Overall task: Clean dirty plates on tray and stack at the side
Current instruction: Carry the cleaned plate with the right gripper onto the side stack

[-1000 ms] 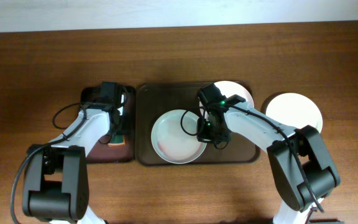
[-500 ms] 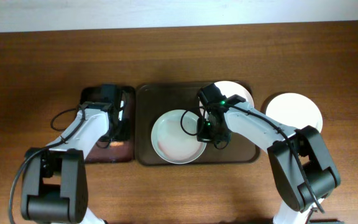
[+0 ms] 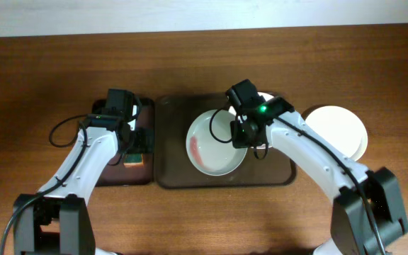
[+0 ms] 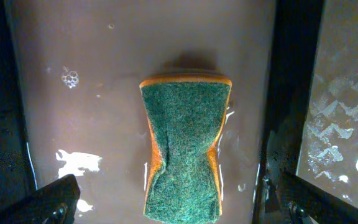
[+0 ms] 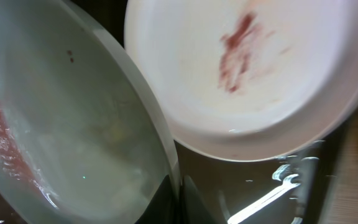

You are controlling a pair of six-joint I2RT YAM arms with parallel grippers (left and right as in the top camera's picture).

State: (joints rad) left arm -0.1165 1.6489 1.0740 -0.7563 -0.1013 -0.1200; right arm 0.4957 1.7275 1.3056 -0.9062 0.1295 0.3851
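My right gripper (image 3: 241, 134) is shut on the right rim of a white plate (image 3: 214, 142) and holds it tilted over the large dark brown tray (image 3: 168, 170). This plate has a red smear on its left side and fills the left of the right wrist view (image 5: 73, 124), with the fingers (image 5: 180, 200) pinching its edge. A second plate (image 5: 241, 68) with a red smear lies on the tray's far right corner, mostly under my arm in the overhead view (image 3: 280, 106). A third white plate (image 3: 342, 127) lies on the tabletop to the right. My left gripper (image 4: 179, 208) is open, hovering over the sponge.
A green and orange sponge (image 4: 185, 149) lies on the smaller wet dark tray (image 3: 105, 170) to the left of the large tray; it also shows in the overhead view (image 3: 134, 157). Bare wood-grain table (image 3: 48, 71) surrounds both trays.
My right gripper has lifted and tilted the held plate and carried it up and to the right over the tray. My left arm has risen a little over the small tray.
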